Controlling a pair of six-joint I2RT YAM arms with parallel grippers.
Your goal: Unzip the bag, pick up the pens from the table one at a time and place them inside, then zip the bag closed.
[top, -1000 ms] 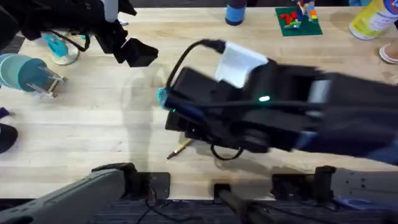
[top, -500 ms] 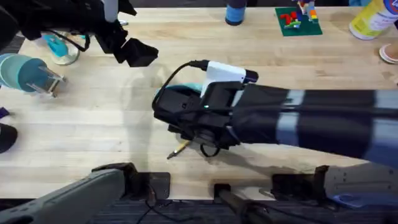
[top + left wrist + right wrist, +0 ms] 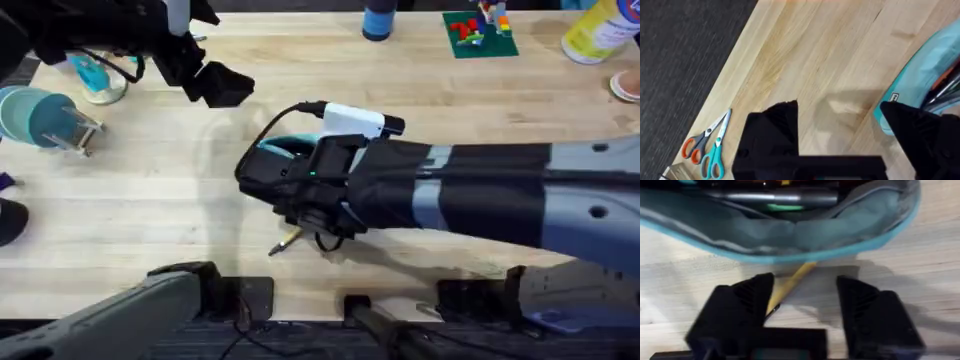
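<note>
The light blue bag point(image 3: 790, 235) lies unzipped on the table point(image 3: 150, 200), with a silver-grey pen point(image 3: 775, 197) inside it. Its edge peeks out from under my right arm point(image 3: 285, 148). A tan pen point(image 3: 790, 285) with a dark tip point(image 3: 288, 240) lies on the wood just in front of the bag. My right gripper point(image 3: 802, 302) is open, low over the table, with one finger on each side of the tan pen. My left gripper point(image 3: 840, 135) is open and empty, held up at the far left point(image 3: 215, 85), with the bag's end point(image 3: 920, 80) beside it.
Orange and teal scissors point(image 3: 707, 147) lie near the table's back edge. A teal cup point(image 3: 40, 115) is at the left. A blue cylinder point(image 3: 378, 20), a green brick plate point(image 3: 480, 35) and a yellow bottle point(image 3: 595, 30) stand along the back.
My right arm has dropped from close under the camera, down over the front of the bag and the tan pen. The left arm has not moved.
</note>
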